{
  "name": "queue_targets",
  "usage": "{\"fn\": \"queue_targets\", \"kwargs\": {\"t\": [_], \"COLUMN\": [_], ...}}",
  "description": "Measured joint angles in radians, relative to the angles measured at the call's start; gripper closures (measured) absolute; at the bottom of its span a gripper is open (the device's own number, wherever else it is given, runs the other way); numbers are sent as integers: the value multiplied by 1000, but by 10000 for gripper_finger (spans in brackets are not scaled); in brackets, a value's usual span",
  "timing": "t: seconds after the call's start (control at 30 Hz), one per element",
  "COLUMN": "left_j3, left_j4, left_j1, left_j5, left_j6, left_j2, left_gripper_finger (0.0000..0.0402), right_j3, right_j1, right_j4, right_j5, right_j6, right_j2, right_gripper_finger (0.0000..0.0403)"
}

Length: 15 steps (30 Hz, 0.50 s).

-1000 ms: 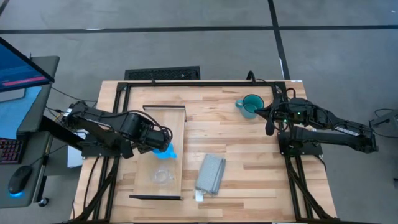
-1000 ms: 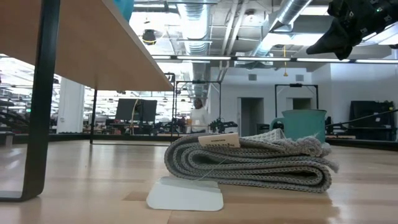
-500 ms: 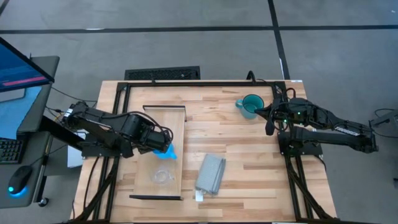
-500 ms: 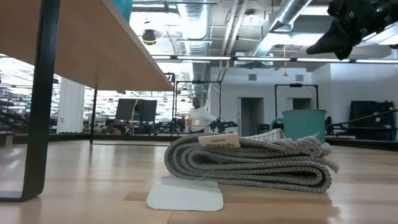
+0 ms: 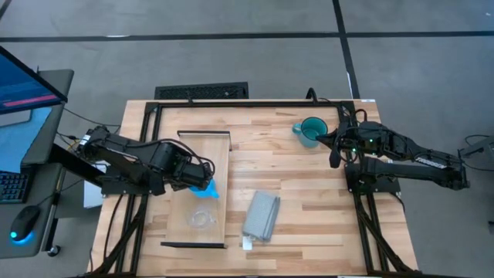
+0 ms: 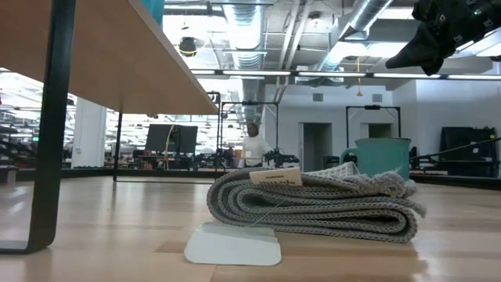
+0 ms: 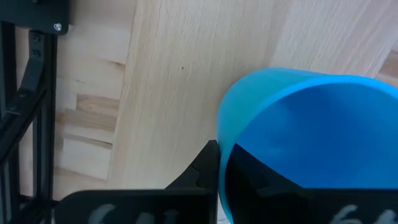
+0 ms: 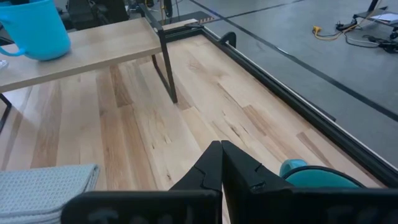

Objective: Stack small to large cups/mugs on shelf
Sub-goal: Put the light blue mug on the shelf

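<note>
My left gripper [image 5: 202,184] hangs over the pale wood shelf [image 5: 197,158], pointing down, shut on the bright blue mug [image 5: 208,188]. The mug's handle shows in the right wrist view, and the mug [image 8: 36,28] sits at or just above the board; which, I cannot tell. The small clear cup [image 5: 201,218] stands on the shelf nearer the front. The teal mug [image 5: 312,130] stands on the tabletop at the far right. Just beside it my right gripper [image 5: 333,157] hovers shut, touching nothing. My left gripper holds the blue mug by its wall at the rim [image 7: 222,134]. One finger [image 7: 208,165] is outside the wall and the other reaches inside the mug. The fingers come from above, pointing down. The mug stays roughly upright, mouth up.
A folded grey cloth [image 5: 261,215] with a white tag lies on the table right of the shelf. The shelf stands on dark legs [image 6: 48,125] above the tabletop. A black frame [image 5: 255,102] runs along the table's far edge. Bare slats lie between cloth and teal mug.
</note>
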Motion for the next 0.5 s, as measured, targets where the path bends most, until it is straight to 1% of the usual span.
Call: {"fn": "queue_targets", "kwargs": {"t": [0.13,0.27,0.5], "left_j3": [0,0,-2], "left_j4": [0,4,21], "left_j1": [0,1,0], "left_j5": [-2,23,83], "left_j6": [1,9,5], "left_j2": [0,0,3], "left_gripper_finger": [401,399,366], "right_j3": [0,0,0], "right_j1": [0,0,0], "right_j4": [0,0,0], "right_j5": [0,0,0], "right_j6": [0,0,0], "right_j2": [0,1,1], "right_gripper_finger": [378,378,378]}}
